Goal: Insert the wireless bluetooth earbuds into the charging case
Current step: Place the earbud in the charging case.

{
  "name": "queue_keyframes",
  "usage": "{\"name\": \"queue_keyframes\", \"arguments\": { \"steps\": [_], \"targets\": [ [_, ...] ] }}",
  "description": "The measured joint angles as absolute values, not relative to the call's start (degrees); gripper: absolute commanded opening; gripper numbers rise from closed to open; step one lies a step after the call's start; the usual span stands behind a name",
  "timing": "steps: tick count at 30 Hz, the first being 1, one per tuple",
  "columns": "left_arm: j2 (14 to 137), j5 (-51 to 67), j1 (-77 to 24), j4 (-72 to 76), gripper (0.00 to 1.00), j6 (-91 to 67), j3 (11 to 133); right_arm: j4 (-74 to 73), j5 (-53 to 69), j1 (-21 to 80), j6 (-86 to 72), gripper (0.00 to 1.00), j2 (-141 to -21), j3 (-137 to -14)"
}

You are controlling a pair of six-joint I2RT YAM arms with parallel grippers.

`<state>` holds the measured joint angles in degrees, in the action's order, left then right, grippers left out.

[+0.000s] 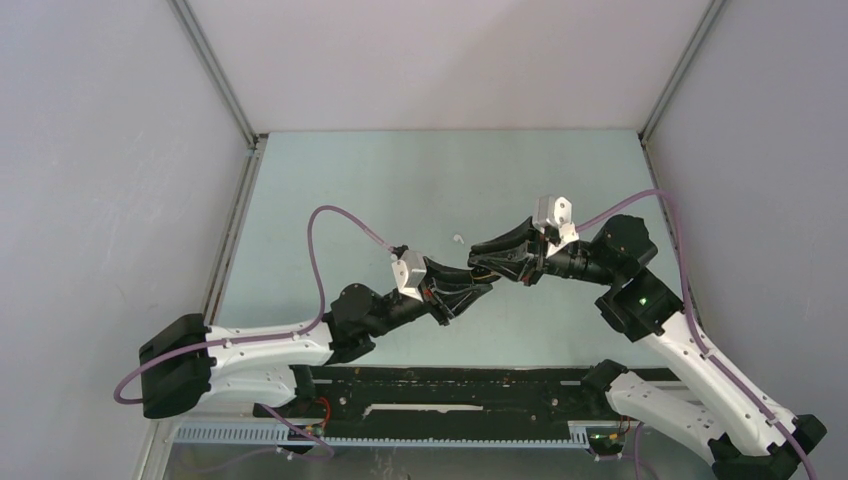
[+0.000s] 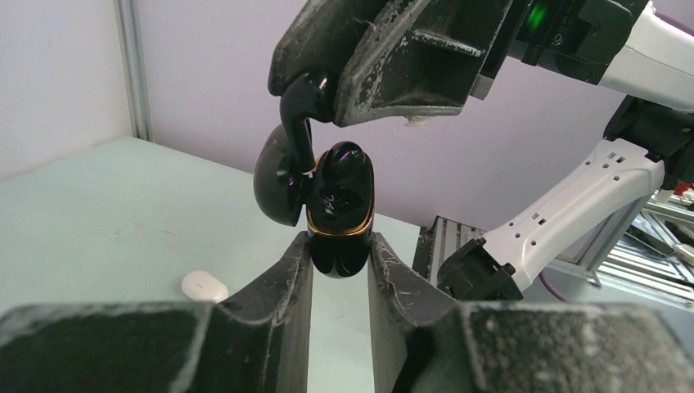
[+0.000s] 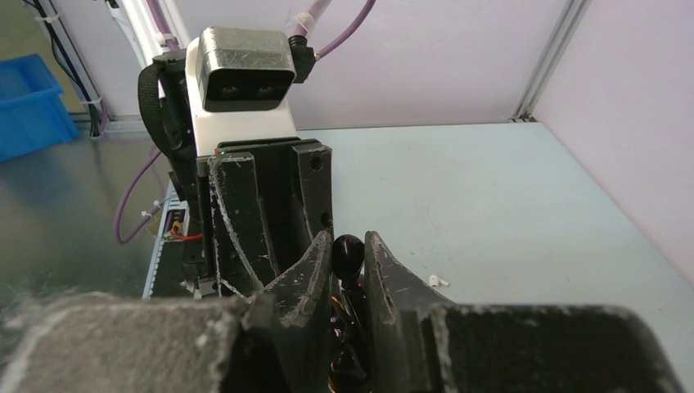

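My left gripper point(image 2: 337, 246) is shut on a glossy black charging case point(image 2: 340, 233) with a gold rim and holds it upright above the table. The case's lid point(image 2: 274, 184) hangs open to the left. My right gripper point(image 3: 348, 243) is shut on a black earbud point(image 3: 347, 252). In the left wrist view that earbud point(image 2: 299, 119) hangs stem-down from the right gripper point(image 2: 315, 86), at the case's open mouth beside the lid. The two grippers meet at mid-table, the left point(image 1: 485, 287) and the right point(image 1: 476, 257). I cannot tell what sits inside the case.
One white earbud point(image 1: 458, 239) lies on the pale green table point(image 1: 380, 190) just beyond the grippers. It also shows in the left wrist view point(image 2: 205, 285) and the right wrist view point(image 3: 438, 281). Grey walls enclose the table on three sides.
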<state>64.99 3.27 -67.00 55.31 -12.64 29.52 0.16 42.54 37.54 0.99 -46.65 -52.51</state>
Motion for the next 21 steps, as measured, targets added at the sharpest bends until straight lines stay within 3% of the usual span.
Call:
{"name": "queue_keyframes", "arguments": {
  "steps": [21],
  "targets": [
    [64.99, 3.2, -67.0, 55.31, 0.0, -12.49, 29.5, -0.51, 43.53, 37.71, 0.16, 0.0, -45.6, -50.68]
  ]
}}
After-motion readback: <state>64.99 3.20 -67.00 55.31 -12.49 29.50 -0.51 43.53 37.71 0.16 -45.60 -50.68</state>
